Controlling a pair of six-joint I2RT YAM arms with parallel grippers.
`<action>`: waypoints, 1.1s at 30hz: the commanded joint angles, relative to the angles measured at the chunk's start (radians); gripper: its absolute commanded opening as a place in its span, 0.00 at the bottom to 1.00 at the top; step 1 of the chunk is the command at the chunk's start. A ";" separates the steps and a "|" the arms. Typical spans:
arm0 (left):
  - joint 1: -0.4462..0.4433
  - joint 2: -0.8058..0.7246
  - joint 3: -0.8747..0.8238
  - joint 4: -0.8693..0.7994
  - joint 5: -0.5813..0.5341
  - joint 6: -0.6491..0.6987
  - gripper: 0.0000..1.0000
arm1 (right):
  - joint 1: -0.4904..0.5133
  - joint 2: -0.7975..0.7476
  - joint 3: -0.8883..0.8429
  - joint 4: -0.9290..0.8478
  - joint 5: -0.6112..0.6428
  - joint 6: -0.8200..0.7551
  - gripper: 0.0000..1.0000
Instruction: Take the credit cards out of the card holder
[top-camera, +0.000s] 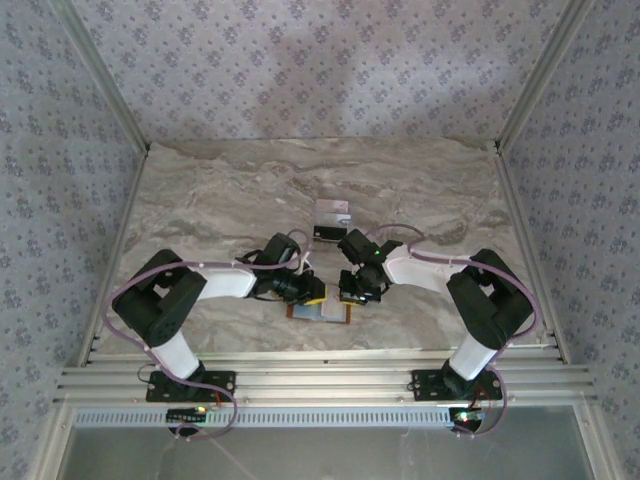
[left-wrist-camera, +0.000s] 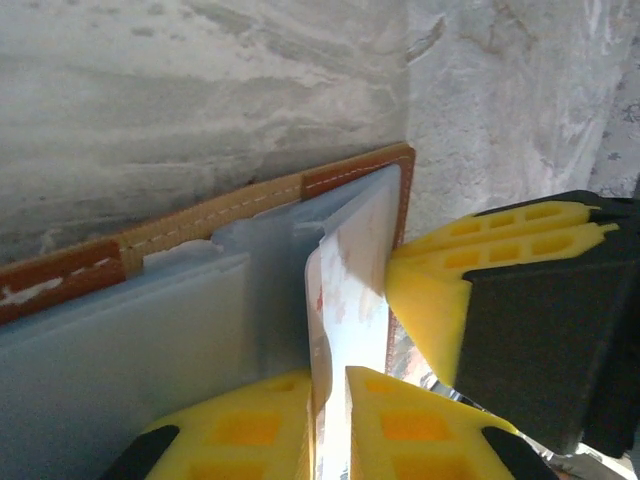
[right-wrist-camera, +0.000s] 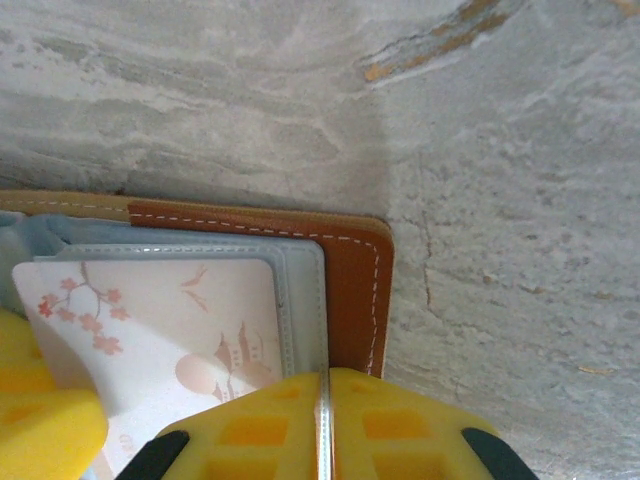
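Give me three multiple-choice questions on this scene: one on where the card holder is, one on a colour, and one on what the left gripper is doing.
1. Where does the card holder lie?
A. At the table's far edge
B. Where the left gripper and the right gripper meet
C. On the metal rails

2. What colour is the holder's outer border?
A. Green
B. White
C. Brown

3. What is the left gripper doing?
A. Pinching the printed card that stands up out of the holder
B. Hanging wide open with nothing between its fingers
C. Gripping a dark card

Answers:
1 B: the top view shows the holder under both arms' tips.
2 C: both wrist views show a stitched brown leather edge.
3 A: the left wrist view shows the pale card between the yellow fingers.
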 joint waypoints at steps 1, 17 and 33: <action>0.008 -0.043 -0.011 0.059 0.044 -0.012 0.15 | 0.002 0.018 -0.009 -0.020 0.021 -0.002 0.11; 0.012 -0.015 -0.006 -0.043 -0.006 0.042 0.12 | 0.006 -0.060 -0.015 -0.034 0.053 0.022 0.29; 0.011 0.013 -0.008 -0.035 0.001 0.041 0.14 | 0.057 0.057 0.051 -0.069 0.094 0.010 0.40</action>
